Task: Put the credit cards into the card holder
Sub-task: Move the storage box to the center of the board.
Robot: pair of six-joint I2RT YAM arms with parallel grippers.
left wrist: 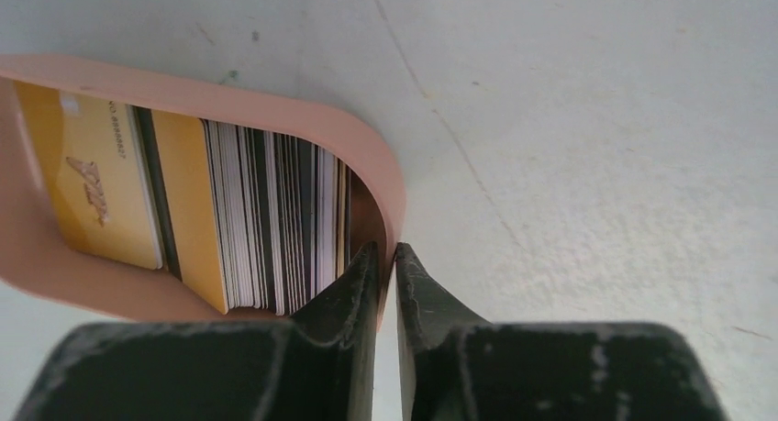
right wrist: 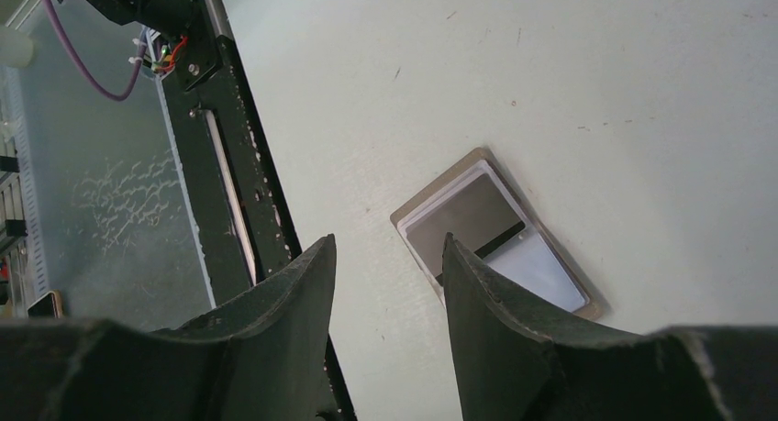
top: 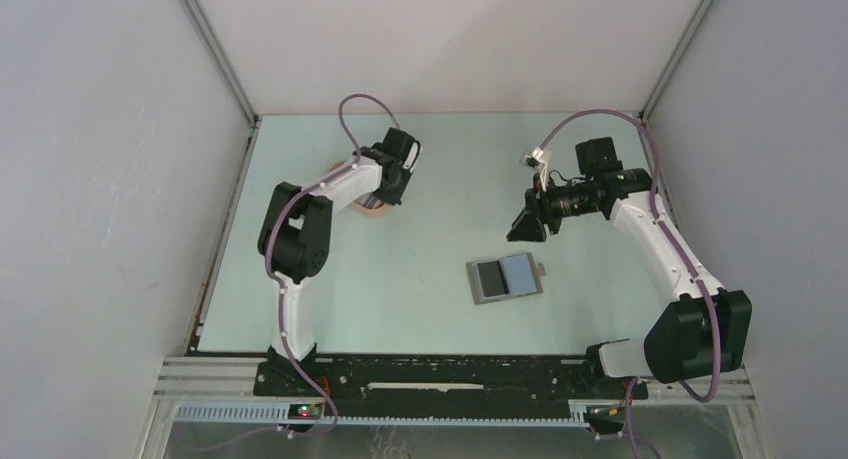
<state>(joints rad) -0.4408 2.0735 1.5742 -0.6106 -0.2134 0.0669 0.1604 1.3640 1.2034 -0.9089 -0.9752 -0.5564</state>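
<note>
In the upper left of the overhead view, the credit cards [left wrist: 266,219] stand packed on edge in a peach-orange oval plastic tray [left wrist: 367,155]. Yellow-orange faces sit at one end, followed by a tight row of dark and silvery-white edges. The left gripper [left wrist: 385,253] pinches the tray's rim, one black finger inside and one outside. Right of centre, the flat grey square card holder [top: 505,279] lies open on the pale green table [top: 420,279]. Its dark grey half is on the left and its blue-grey half on the right, with a small tab on the right edge. The right gripper [right wrist: 390,247] hangs near it, fingers spread and holding nothing.
</note>
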